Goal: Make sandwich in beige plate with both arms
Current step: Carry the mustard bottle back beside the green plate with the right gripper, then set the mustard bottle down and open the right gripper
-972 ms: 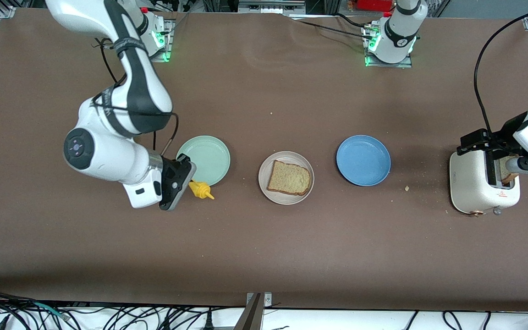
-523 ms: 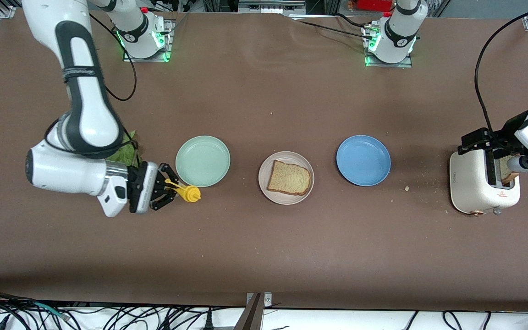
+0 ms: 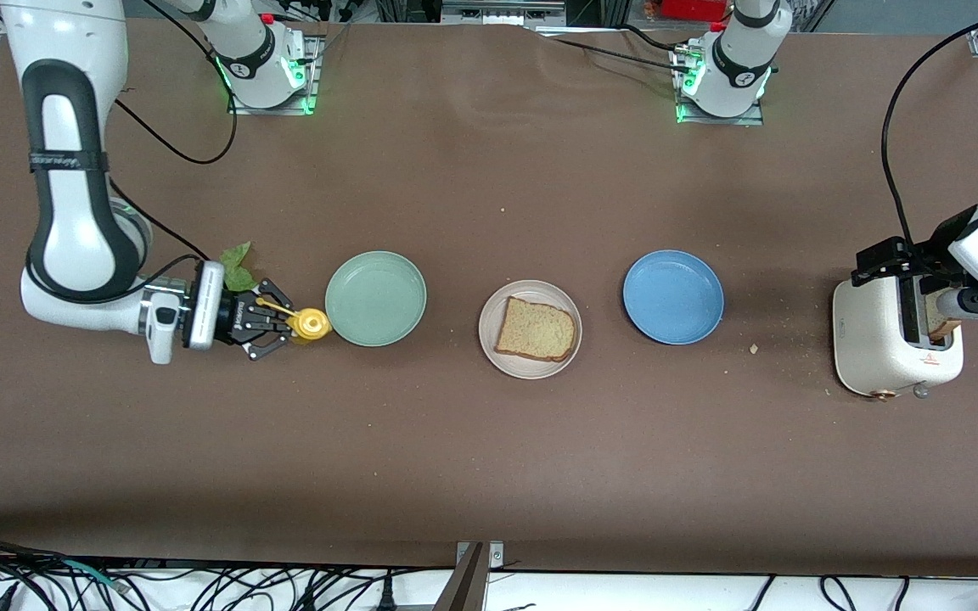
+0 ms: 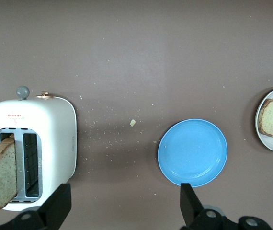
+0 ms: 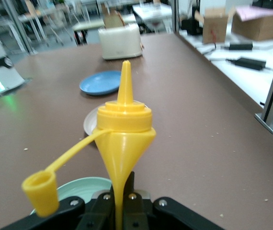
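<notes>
Beige plate (image 3: 530, 367): sits on the brown table (image 3: 489, 458) between the mint-green plate and the blue plate, with all three in one row; this plate serves as the landmark.
Bread slice on plate (image 3: 537, 329): lies flat in the beige plate, one slice only, nothing on top of it.
Mint-green plate (image 3: 375, 298): beside the beige plate, toward the right arm's end of the table; nothing in it.
Blue plate (image 3: 672, 296): beside the beige plate, toward the left arm's end; nothing in it.
Toaster (image 3: 884, 352): white, well apart from the beige plate at the left arm's end, past the blue plate.
Second bread slice (image 4: 1, 175): stands tilted in one toaster slot, its top sticking out.
Lettuce leaf (image 3: 237, 266): on the table past the mint-green plate from the beige plate, partly hidden by the right arm.
Yellow sauce bottle (image 3: 306, 323): held just beside the mint-green plate's rim, nozzle pointing up, cap hanging loose on its strap.
Right gripper (image 3: 271, 327): jaws clamped on the yellow sauce bottle.
Left gripper (image 4: 122, 206): above the toaster, jaws spread wide, holding nothing.
Crumbs (image 3: 754, 348): scattered between the blue plate and the toaster.
</notes>
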`<state>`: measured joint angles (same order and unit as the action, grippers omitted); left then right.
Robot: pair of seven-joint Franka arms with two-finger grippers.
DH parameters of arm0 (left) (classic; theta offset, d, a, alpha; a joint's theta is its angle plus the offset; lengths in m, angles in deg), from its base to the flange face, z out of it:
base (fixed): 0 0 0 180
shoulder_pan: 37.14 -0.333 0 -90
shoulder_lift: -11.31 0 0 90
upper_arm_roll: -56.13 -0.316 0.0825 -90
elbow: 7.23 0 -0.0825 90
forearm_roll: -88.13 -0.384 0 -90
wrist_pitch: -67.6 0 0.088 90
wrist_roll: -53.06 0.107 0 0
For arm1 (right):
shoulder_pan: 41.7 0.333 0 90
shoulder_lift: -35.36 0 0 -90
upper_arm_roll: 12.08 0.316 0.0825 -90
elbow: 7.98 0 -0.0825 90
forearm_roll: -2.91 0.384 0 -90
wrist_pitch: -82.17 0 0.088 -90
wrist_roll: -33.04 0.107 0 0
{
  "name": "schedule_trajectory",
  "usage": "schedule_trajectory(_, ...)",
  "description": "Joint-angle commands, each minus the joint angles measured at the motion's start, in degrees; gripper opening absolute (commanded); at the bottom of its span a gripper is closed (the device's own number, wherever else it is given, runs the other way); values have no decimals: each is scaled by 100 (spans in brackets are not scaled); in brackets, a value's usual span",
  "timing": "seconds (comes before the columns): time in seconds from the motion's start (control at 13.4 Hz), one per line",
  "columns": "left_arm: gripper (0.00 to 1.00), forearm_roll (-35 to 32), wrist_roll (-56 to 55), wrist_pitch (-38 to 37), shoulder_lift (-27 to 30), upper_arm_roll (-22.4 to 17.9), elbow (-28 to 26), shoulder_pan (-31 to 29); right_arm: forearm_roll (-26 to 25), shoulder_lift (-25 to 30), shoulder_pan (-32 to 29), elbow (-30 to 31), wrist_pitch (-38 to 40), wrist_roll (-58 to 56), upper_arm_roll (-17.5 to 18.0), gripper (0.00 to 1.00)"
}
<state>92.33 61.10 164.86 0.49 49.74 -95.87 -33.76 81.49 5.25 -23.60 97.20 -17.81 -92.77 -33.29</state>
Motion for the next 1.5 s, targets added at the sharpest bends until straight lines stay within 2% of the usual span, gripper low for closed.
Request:
schedule_trajectory(0.0,100,-244,-100,-59,106,24,-39,13,333,-142,-542,547,775,-1118,47,3)
schedule_trajectory(0.15,100,-244,-100,-59,106,24,-39,13,613,-704,-903,556,1538,-1848,55,4)
schedule_trajectory(0.3,100,-244,-100,-59,106,24,-39,13,886,-1144,-993,556,2042,-2332,64,4)
schedule_trajectory(0.67,100,-244,-100,-59,106,24,-39,13,1045,-1523,-1133,486,2368,-2669,91,4)
schedule_trajectory(0.82,100,-244,-100,-59,106,24,-39,13,1150,-1682,-1116,389,2456,-2677,99,8)
schedule_trajectory(1.2,100,-244,-100,-59,106,16,-39,5,1124,-1841,-1142,301,2492,-2792,91,10)
schedule_trajectory(1.27,100,-244,-100,-59,106,16,-39,5,1115,-1849,-1142,292,2509,-2713,91,53)
schedule_trajectory(1.35,100,-253,-83,-59,97,7,-47,-4,1107,-1858,-1142,292,2570,-2686,91,100)
schedule_trajectory(1.42,100,-435,-30,-59,97,-11,-65,-13,1089,-1849,-1142,275,2571,-2677,82,100)
